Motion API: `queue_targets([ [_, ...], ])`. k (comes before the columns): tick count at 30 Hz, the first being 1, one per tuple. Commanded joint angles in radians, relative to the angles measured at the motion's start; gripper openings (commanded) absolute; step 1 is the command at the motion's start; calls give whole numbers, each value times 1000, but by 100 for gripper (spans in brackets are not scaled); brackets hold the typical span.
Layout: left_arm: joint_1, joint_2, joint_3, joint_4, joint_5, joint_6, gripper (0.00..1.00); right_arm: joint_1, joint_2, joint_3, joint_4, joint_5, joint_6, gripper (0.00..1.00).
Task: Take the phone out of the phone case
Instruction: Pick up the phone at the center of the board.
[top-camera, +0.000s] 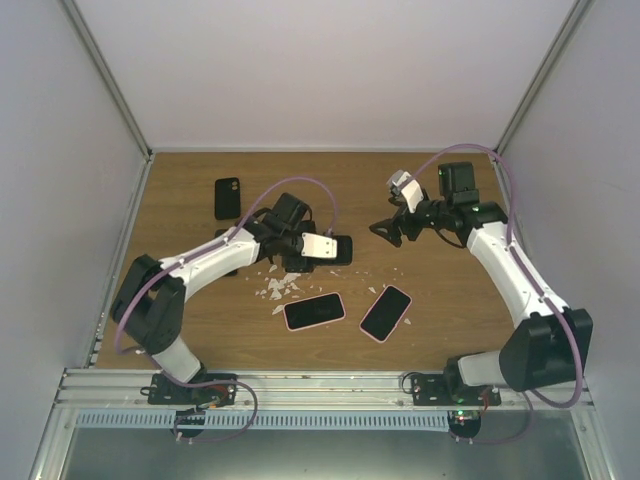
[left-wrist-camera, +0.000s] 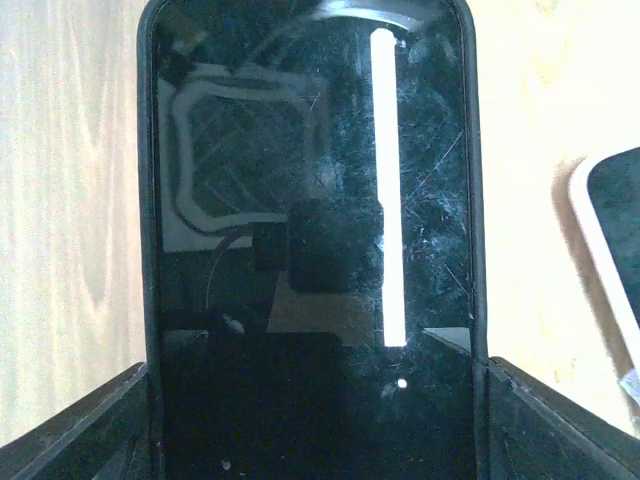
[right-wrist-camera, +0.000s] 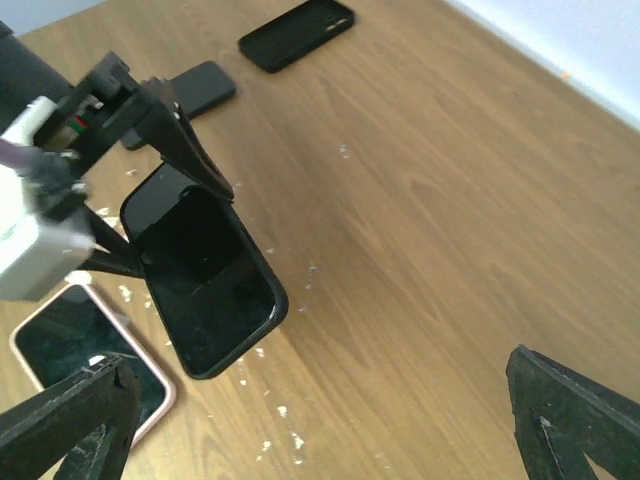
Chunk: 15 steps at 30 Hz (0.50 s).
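wood-grain table (top-camera: 440, 180) boxed in by plain white walls (top-camera: 330, 70). white flecks (top-camera: 280, 287) litter the middle. a pink-cased phone (top-camera: 314, 310) and a second pink one (top-camera: 386, 313) lie face up toward the front, and a loose black shell (top-camera: 228, 197) sits at back left.

left gripper (top-camera: 328, 250) is clamped across the width of the phone (left-wrist-camera: 310, 200). its fingers (left-wrist-camera: 90, 430) press the rim of the black case (left-wrist-camera: 477, 200). the phone is seated in the case, screen up, and it is off the boards. the hold looks meant to pin one end and offer the free end to the other arm.

right gripper (top-camera: 393, 232) hangs near that free end, jaws spread wide with nothing in them. it is likely poised to pry at a case corner.
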Motion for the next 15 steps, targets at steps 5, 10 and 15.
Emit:
queue_targets([
  [5,-100,-182,-103,127,-34,265,37,-7,96,70,-177,-197,-45,96],
  [10,-153,-240,-132,154,-56,350,36,22,147,68,-265,-244,-58,91],
  [15,-209,-281,-165,183,-84,437,36,61,190,62,-343,-292,-97,87],
])
